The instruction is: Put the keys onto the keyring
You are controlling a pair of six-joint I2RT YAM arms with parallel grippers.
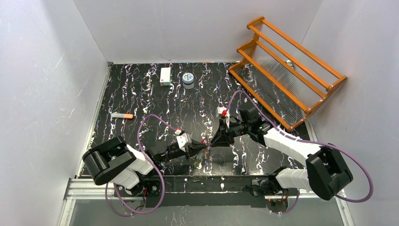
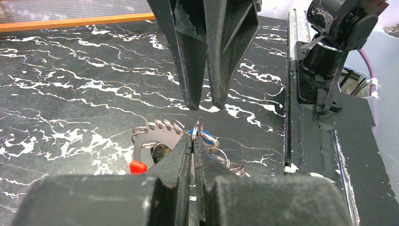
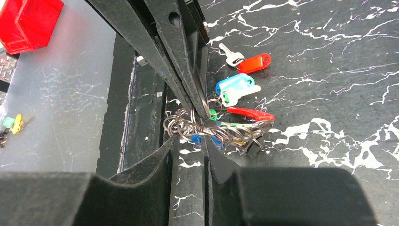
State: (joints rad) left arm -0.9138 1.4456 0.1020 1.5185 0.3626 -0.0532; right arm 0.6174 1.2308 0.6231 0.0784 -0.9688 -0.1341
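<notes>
A: Item one, left fingers (image 2: 194, 141)?
B: Pressed fully together, pinching the keyring (image 2: 198, 126) by its edge. The ring stands upright at their tips, well above the bench (image 2: 70, 94).
A: Item two, right fingers (image 1: 214, 141)?
B: Parted by a narrow gap, nothing between them. Their tips face the left fingers' tips head-on, with the ring just short of them, in line with the gap.
A: Item three, the keys (image 3: 234, 83)?
B: A fanned bunch, capped blue, red and green, hung from coiled rings under the left fingers' tips and dangling above the bench beyond the right fingers. One red-capped key (image 3: 253, 62) lies farthest out; whether it is strung on, I cannot tell.
</notes>
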